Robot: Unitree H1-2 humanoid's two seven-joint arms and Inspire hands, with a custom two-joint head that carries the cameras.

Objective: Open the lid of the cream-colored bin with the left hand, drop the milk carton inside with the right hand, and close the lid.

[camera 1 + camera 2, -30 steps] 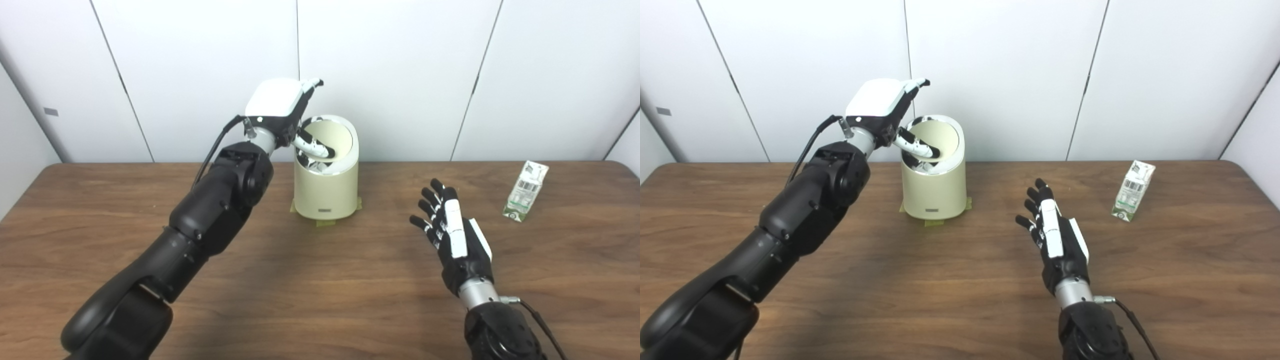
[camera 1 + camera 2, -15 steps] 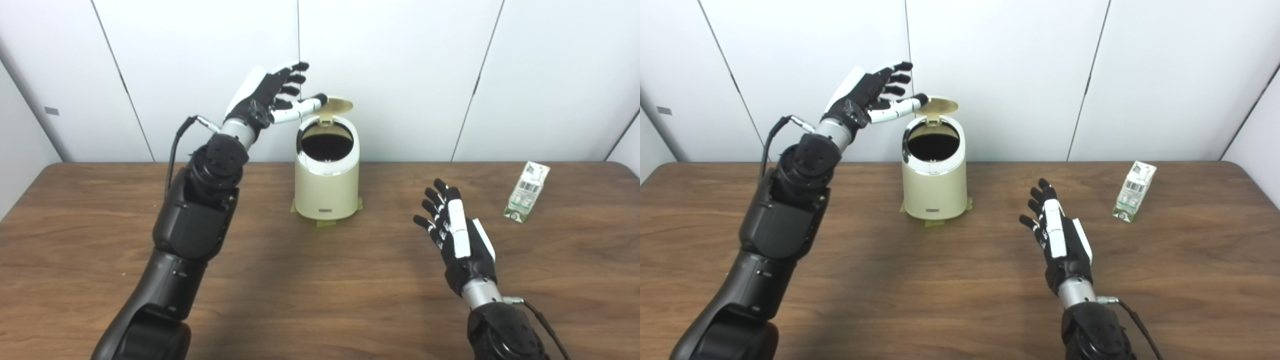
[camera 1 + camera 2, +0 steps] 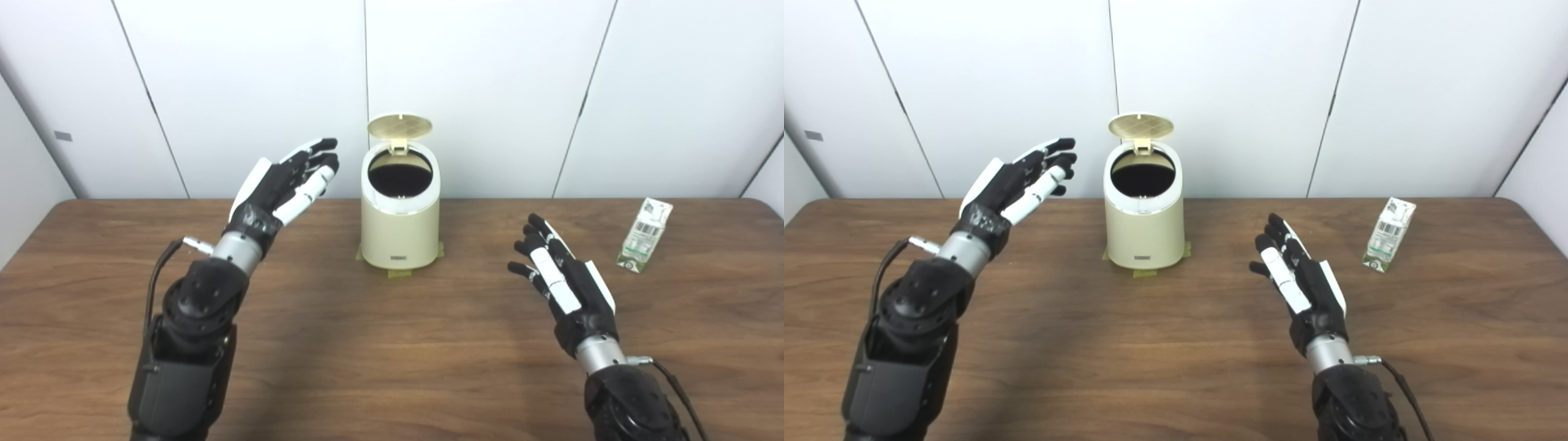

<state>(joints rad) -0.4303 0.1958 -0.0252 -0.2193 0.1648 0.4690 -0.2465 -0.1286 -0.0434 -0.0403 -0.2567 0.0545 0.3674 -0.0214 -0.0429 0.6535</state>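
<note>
Lid (image 3: pixel 399 126) standing upright on its rear hinge, the cream-colored bin (image 3: pixel 399 229) is sitting open at the back middle of the desk (image 3: pixel 367 343), its dark mouth facing up and strips of tape showing at its base. To its left, the left robot hand (image 3: pixel 278 187) is hovering in the air, fingers spread and holding nothing, near the bin but not touching it. On the other side, the right robot hand (image 3: pixel 1295 278) is hanging well above the wood with fingers extended and apart, equally empty. The milk carton (image 3: pixel 1388 234) is standing upright and slightly tilted at the far right of the desk, well apart from the bin and from the right robot hand.

Judging by its look, the carton is a small, light paperboard pack: stiff enough along its edges, yet likely to dent under a hard squeeze and easy to knock over with a careless nudge. A sound hold would seem to be around the middle of its body, thumb on one flat face and fingers on the opposite one, below the folded top. The open lid appears to be resting on its hinge alone, so a bump could tip it shut.
</note>
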